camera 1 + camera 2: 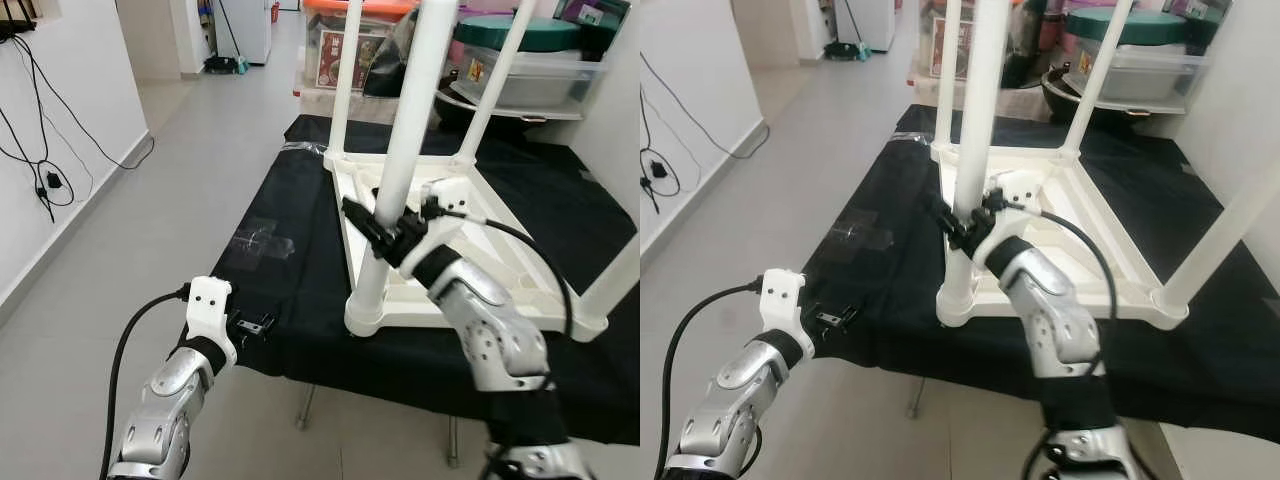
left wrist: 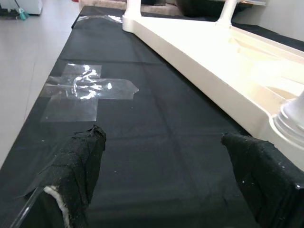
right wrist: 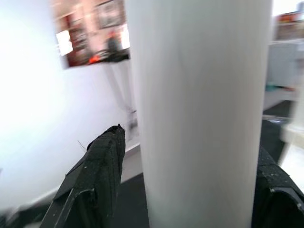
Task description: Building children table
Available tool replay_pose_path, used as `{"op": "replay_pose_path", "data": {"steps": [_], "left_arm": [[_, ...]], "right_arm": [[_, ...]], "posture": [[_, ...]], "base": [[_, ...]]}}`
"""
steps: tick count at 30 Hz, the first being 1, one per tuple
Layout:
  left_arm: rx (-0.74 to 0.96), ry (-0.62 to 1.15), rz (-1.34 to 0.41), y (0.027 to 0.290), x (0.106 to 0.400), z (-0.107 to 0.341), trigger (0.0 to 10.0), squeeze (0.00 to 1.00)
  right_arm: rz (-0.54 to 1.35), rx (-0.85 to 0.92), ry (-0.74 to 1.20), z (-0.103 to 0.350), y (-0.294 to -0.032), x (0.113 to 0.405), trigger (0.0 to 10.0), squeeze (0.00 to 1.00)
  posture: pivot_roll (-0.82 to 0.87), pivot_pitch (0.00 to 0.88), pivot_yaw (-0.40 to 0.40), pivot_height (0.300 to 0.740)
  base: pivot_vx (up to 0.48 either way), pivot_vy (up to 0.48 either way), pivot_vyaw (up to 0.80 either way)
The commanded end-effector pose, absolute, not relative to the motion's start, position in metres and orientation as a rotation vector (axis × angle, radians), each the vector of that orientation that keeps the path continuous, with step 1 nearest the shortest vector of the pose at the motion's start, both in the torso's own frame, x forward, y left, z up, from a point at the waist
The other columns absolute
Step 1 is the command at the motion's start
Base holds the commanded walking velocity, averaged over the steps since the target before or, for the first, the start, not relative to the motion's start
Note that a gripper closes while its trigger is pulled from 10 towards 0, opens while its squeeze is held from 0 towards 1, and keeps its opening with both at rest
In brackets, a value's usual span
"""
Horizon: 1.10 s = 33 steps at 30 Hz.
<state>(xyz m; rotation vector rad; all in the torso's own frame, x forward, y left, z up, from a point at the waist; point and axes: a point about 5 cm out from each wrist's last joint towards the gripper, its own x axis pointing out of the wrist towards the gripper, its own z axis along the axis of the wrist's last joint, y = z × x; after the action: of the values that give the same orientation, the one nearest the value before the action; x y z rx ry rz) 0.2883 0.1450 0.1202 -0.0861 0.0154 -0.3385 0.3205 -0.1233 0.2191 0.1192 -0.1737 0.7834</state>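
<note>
Table: we see a white children's table [image 1: 520, 235] lying upside down on a black cloth [image 1: 300, 300], its top flat against the cloth and its legs pointing up.
Legs: 4 white round legs stand in the corners; the near leg [image 1: 405, 150] rises from the corner closest to us, 2 more stand at the far side, and the 4th leans in at the right edge of the head views.
Right gripper: our right gripper [image 1: 385, 228] reaches in from the right and has the near leg between its 2 black fingers, low on the leg, above the corner socket. In the right wrist view the leg [image 3: 199, 114] sits between the fingers [image 3: 95, 175], which are spread to the leg's width and close against it on both sides.
Left gripper: our left gripper [image 1: 255, 325] hovers at the near left edge of the cloth, well apart from the table. In the left wrist view its 2 fingers [image 2: 78, 166] stand wide apart with nothing between them.
Cloth: it covers a low surface with metal feet showing underneath; a cross of clear tape [image 2: 85, 90] is stuck on it to the left of the table.
Surroundings: grey floor tiles [image 1: 150, 220], a white wall with black cables [image 1: 40, 170] on the left, and plastic storage boxes [image 1: 520, 70] behind the table.
</note>
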Motion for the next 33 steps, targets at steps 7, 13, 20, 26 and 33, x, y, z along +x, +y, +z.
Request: {"op": "replay_pose_path", "data": {"steps": [7,13,20,26,33], "left_arm": [[-0.080,0.011,-0.333,0.143,0.288,0.122,10.0,0.00],[-0.077,0.022,-0.323,0.150,0.285,0.119,10.0,0.00],[-0.107,0.009,-0.343,0.140,0.290,0.123,10.0,0.00],[-0.108,0.013,-0.358,0.139,0.290,0.123,10.0,0.00],[-0.105,0.013,-0.351,0.144,0.291,0.123,10.0,0.00]], "right_arm": [[1.063,0.168,-0.015,0.183,-0.090,0.307,0.0,0.00],[0.175,0.104,0.074,0.165,-0.139,0.354,0.0,0.00],[-0.413,0.087,0.033,0.157,-0.189,0.318,0.0,0.00],[-0.166,0.166,-0.023,0.168,-0.151,0.309,10.0,0.91],[0.244,0.200,-0.133,0.202,-0.131,0.329,10.0,0.00]], "posture": [[0.12,0.000,-0.086,0.740],[0.10,0.000,-0.074,0.740],[0.08,0.000,-0.051,0.740],[0.06,0.000,-0.045,0.740],[0.07,0.000,-0.058,0.740]], "base": [[0.000,0.000,0.00],[0.000,0.000,0.00],[0.000,0.000,0.00],[0.000,0.000,0.00],[0.000,0.000,0.00]]}}
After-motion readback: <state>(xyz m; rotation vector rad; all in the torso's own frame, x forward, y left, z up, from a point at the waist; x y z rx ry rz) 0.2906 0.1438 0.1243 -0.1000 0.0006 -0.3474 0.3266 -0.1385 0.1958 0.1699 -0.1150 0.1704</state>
